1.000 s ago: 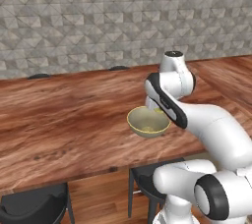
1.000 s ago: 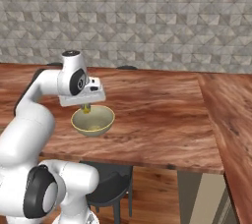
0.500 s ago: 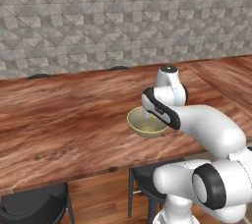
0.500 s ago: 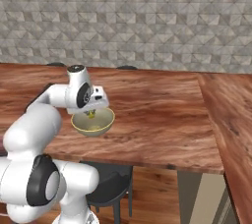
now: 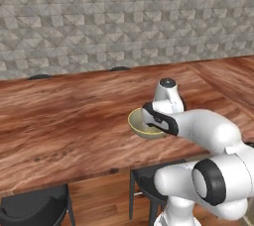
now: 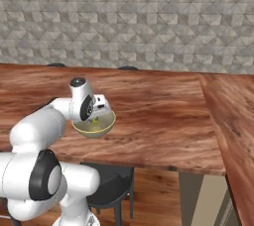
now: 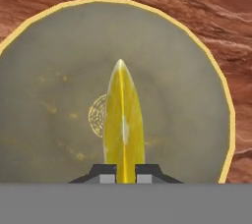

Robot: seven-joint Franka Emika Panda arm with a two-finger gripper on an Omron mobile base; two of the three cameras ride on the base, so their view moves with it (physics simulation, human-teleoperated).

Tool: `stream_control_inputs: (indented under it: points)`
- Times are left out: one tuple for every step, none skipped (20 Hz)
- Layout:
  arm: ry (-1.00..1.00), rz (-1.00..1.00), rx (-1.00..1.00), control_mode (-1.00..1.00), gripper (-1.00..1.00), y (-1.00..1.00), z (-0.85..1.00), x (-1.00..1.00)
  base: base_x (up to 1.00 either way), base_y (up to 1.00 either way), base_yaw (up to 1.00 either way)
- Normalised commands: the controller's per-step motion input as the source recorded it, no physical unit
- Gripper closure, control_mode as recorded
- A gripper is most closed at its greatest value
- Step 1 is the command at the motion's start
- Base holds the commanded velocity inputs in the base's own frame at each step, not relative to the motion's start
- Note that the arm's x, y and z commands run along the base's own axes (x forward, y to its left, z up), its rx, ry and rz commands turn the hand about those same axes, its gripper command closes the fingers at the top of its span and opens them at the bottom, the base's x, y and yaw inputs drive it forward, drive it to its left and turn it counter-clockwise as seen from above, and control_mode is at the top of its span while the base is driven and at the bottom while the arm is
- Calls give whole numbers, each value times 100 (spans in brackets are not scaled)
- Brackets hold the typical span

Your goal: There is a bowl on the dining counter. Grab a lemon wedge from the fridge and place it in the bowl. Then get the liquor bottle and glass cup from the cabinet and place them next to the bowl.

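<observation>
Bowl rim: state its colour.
Yellow; the bowl is grey-olive inside. Clearest in the hand view.

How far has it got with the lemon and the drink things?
Fetched: the lemon wedge is out of the fridge. In hand: the gripper is shut on it, low over the bowl, not yet released. Left: no bottle or glass stands on the counter beside the bowl.

The white arm (image 5: 198,126) bends low over the wooden dining counter (image 5: 64,126), its wrist right above the yellow-rimmed bowl (image 5: 141,126) near the front edge. Dark stools (image 5: 34,210) sit below, a grey stone wall (image 5: 124,17) behind.
</observation>
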Motion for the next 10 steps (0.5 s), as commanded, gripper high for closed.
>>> stream_control_inputs:
  points:
    - [-15,5,-4,-100,100,0,-32,0,0,0,0]
    - [-17,4,-5,-100,100,1,-27,0,0,0,0]
    - [-17,4,-5,-100,100,2,-25,0,0,0,0]
    - [-19,3,-5,-100,100,1,-15,0,0,0,0]
    - [-19,3,-6,-100,100,2,-13,-1,0,0,0]
    - [-16,3,-5,-100,100,1,-11,-2,0,0,0]
    - [-16,3,-4,-100,100,1,-9,-4,0,0,0]
    - [-15,3,-4,-100,100,3,-10,-8,0,0,0]
    - [-12,4,-3,-100,-100,4,-6,-8,0,0,0]
    - [-11,7,-1,-100,-100,6,0,-11,0,0,0]
